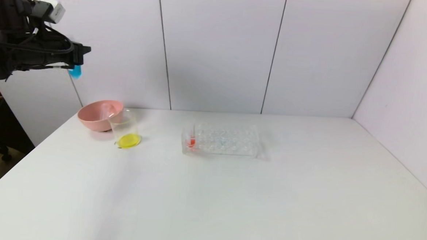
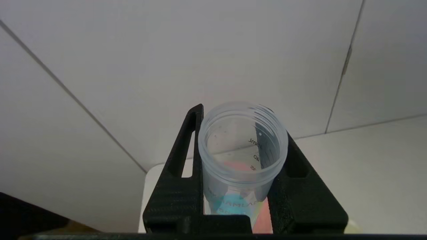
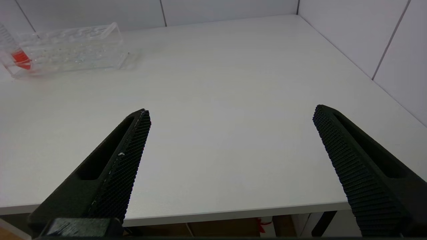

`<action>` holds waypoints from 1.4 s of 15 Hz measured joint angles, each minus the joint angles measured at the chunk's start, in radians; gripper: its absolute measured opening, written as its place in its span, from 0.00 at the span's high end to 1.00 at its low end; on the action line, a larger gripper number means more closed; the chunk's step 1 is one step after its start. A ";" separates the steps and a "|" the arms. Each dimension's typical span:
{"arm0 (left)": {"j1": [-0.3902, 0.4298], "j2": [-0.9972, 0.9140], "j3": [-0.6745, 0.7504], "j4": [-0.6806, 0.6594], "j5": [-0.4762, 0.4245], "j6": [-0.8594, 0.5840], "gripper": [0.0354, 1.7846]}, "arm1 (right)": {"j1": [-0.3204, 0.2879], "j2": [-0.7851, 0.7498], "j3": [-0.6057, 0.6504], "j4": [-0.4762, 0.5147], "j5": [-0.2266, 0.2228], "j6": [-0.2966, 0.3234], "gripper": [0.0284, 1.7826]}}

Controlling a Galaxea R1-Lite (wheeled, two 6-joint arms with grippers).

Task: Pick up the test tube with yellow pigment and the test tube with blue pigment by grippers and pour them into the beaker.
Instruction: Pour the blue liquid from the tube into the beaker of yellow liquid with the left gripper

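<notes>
Bright, even light; faint shadows

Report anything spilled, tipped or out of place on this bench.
Nothing spilled or tipped. The beaker stands upright beside the pink bowl, yellow liquid inside. The left pincer grips the blue tube high at the table's left edge. The rack holds one red tube.

My left hand (image 1: 78,54) is raised high at my left, closed tight; my right hand (image 3: 230,133) waits low, fingers apart.
</notes>
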 joint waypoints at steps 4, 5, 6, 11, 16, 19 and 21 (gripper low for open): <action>0.077 0.011 0.004 0.134 -0.146 0.217 0.72 | 0.000 0.000 0.000 0.000 0.000 0.000 0.00; 0.084 0.017 0.003 0.161 -0.167 0.273 0.72 | 0.000 0.000 0.000 0.000 0.000 0.000 0.00; 0.086 0.022 0.000 0.183 -0.179 0.325 0.72 | 0.000 0.000 0.000 0.000 0.000 0.000 0.00; 0.072 0.036 -0.006 0.295 -0.212 0.537 0.72 | 0.000 0.000 0.000 0.000 0.000 0.000 0.00; 0.055 0.034 -0.004 0.478 -0.270 0.706 0.72 | 0.000 0.000 0.000 0.000 0.000 0.000 0.00; 0.044 0.030 -0.029 0.610 -0.272 0.791 0.72 | 0.000 0.000 0.000 0.000 0.000 0.000 0.00; 0.043 0.030 -0.047 0.678 -0.271 0.836 0.72 | 0.000 0.000 0.000 0.000 0.000 0.000 0.00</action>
